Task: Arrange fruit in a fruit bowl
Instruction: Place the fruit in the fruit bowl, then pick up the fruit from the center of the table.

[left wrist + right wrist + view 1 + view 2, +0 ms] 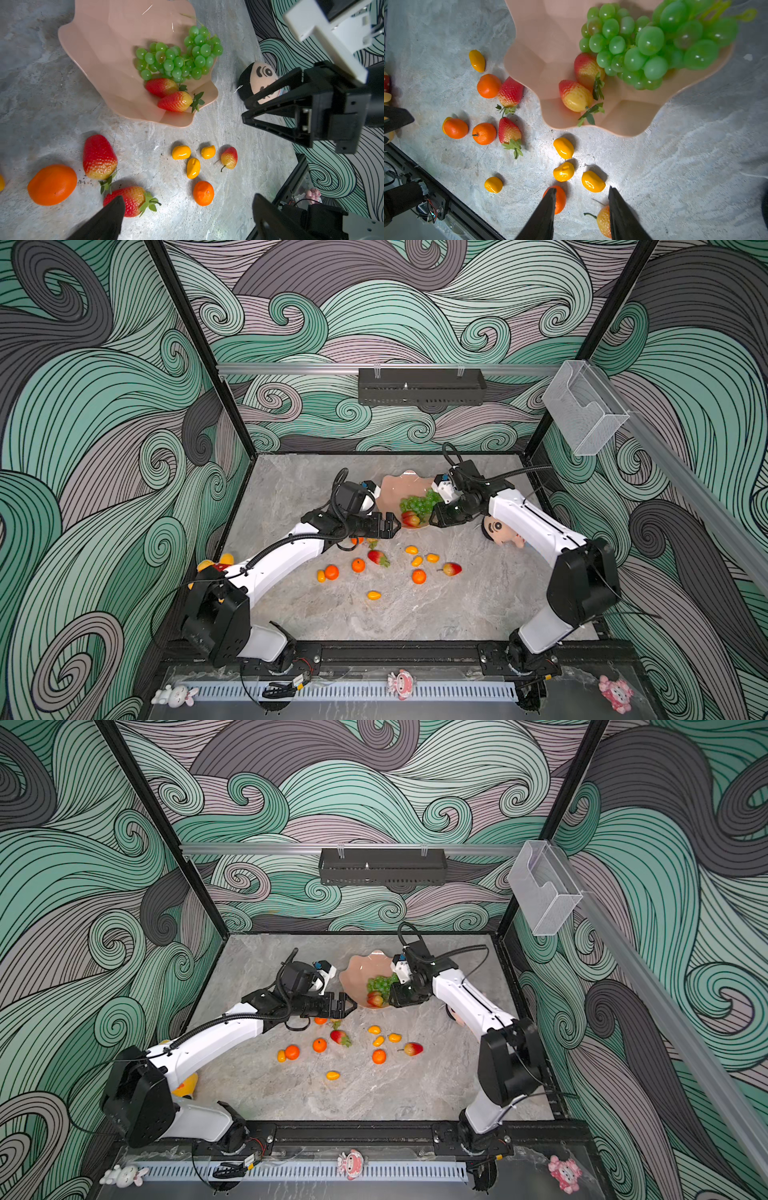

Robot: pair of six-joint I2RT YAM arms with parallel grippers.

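Note:
The peach-pink shell-shaped fruit bowl (390,491) (99,41) (546,52) sits at the back middle of the table. It holds a green grape bunch (417,502) (178,56) (643,45) and two strawberries (410,519) (172,95) (575,95). Tangerines (331,572), two strawberries (377,557) and yellow-orange ovals (411,549) lie loose on the table in front of the bowl. My left gripper (397,526) (188,198) hovers wide open at the bowl's left front rim. At the bowl's right front rim my right gripper (434,519) (582,188) stands open, with nothing between its fingers.
A plush doll head (496,529) lies beside the right arm. A yellow plush (216,562) sits under the left arm. A clear plastic box (584,406) hangs on the right rail, and a black tray (419,385) on the back rail.

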